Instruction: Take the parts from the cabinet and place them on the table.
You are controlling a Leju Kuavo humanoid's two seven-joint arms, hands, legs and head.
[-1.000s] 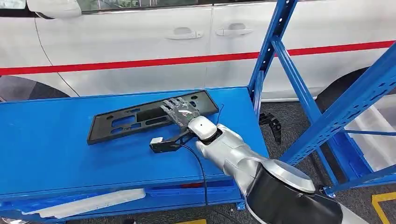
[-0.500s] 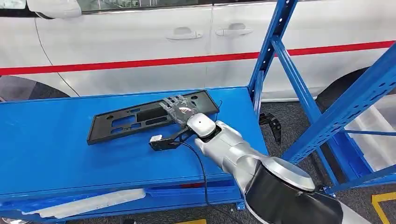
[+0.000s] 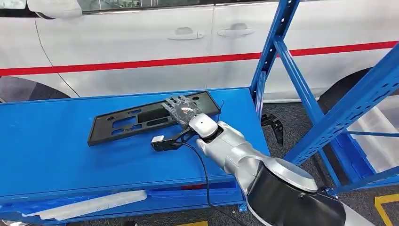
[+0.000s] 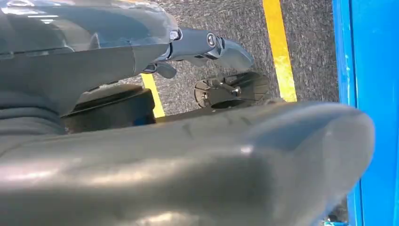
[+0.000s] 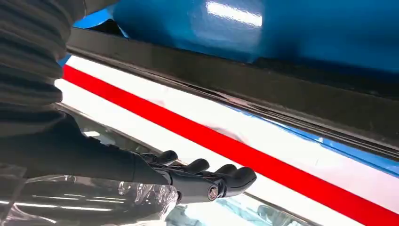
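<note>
Long flat black plastic panel with cut-out slots [image 3: 150, 117] lies on the blue metal table [image 3: 56, 146], toward the far edge, its right end near the far right corner. It sits slightly askew, the right end further back than the left.

Right hand [image 3: 181, 110] lies over the right end of the panel, fingers [image 5: 207, 179] stretched out flat and close together, nearly straight. Whether the palm presses on the panel or hovers just above it, cannot tell; nothing gripped. Silver right arm [image 3: 230, 150] reaches in from the near right corner of the table, with a black cable [image 3: 203, 174] trailing from the wrist over the near edge.

Left hand [image 4: 207, 47] hangs beside the table edge over grey floor with yellow tape lines [image 4: 280, 47]; fingers loosely extended, holding nothing.

Beyond the far edge: white car body with a red stripe [image 3: 141, 62] running along it. Blue steel shelving uprights [image 3: 277, 42] stand at the right end of the table.
</note>
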